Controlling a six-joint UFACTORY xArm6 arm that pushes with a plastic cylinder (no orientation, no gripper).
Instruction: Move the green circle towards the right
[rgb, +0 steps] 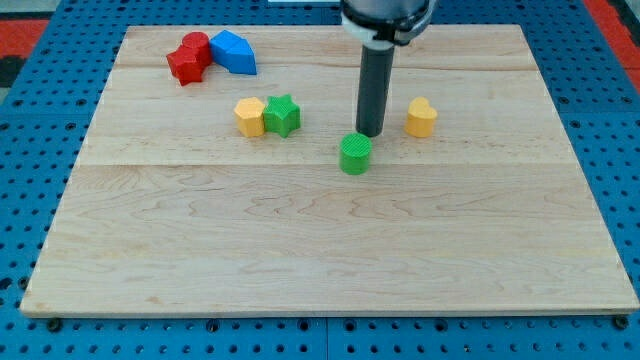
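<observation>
The green circle is a short green cylinder near the middle of the wooden board. My tip stands just above and slightly to the right of it in the view, close to its upper right edge; I cannot tell whether they touch. The dark rod rises from there toward the view's top.
A yellow heart block lies to the right of the rod. A yellow block and a green star sit together at the left. Two red blocks and two blue blocks cluster at the top left.
</observation>
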